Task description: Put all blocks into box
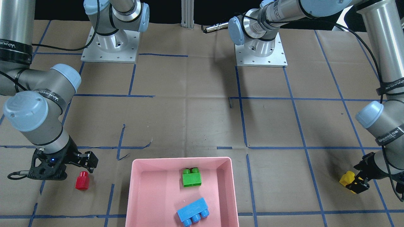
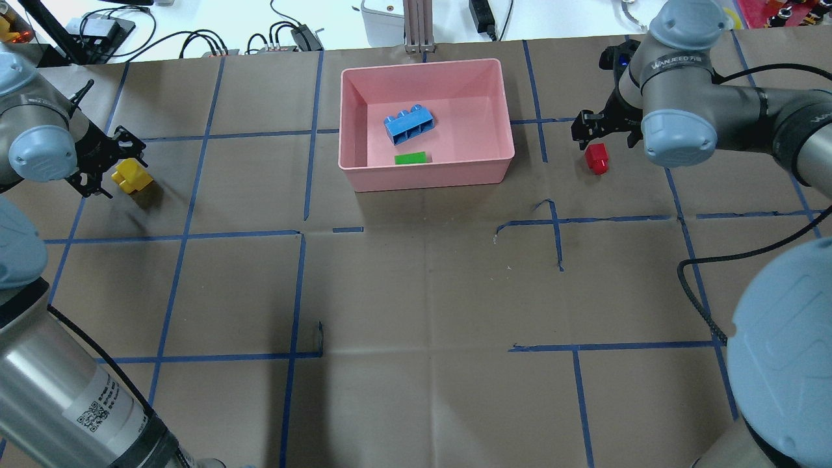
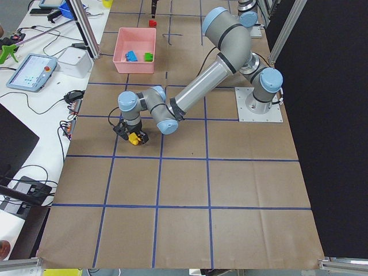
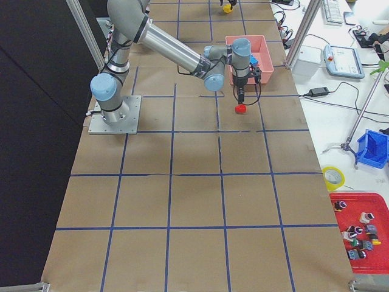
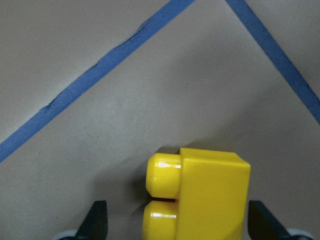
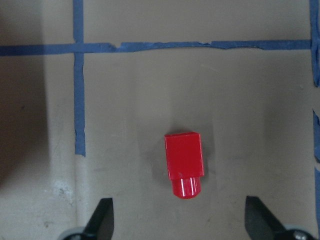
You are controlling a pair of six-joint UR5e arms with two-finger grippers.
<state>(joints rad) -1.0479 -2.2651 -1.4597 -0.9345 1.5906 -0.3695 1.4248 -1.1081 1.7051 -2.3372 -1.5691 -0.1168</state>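
Note:
The pink box stands at the table's far middle and holds the green block and the blue block. The yellow block lies on its side at the far left. My left gripper is open with its fingers either side of that block, as the left wrist view shows. The red block lies on its side on the table right of the box. My right gripper is open just above and beside it, and the red block shows ahead of the fingers in the right wrist view.
Brown paper with blue tape lines covers the table. Both arm bases stand at the robot's side. Cables and devices lie beyond the table's far edge, behind the box.

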